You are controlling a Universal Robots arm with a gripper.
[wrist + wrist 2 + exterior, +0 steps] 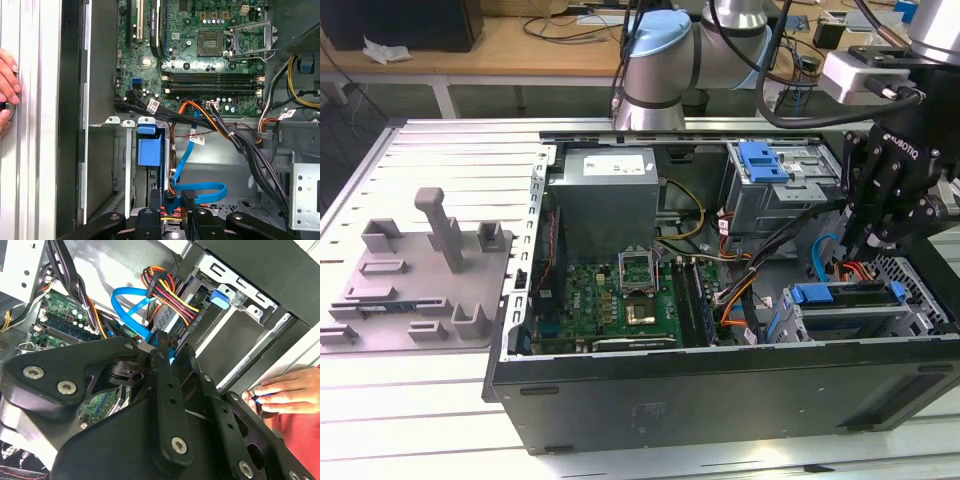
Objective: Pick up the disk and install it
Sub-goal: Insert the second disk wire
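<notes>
Disk (848, 300) seated in drive cage (916, 285) | gripper (866, 246) just above it (blue cable (823, 256) beside) | grip: cannot tell

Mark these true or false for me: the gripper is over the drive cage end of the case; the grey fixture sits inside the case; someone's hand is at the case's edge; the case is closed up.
1. The gripper hangs over the drive cage end of the case, at the exterior view's right. True.
2. The grey fixture sits inside the case. False: the grey fixture lies on the table outside the case, at the exterior view's left.
3. A person's hand rests at the case's edge. True, seen in both wrist views.
4. The case is closed up. False: its side is open and the motherboard is exposed.
</notes>
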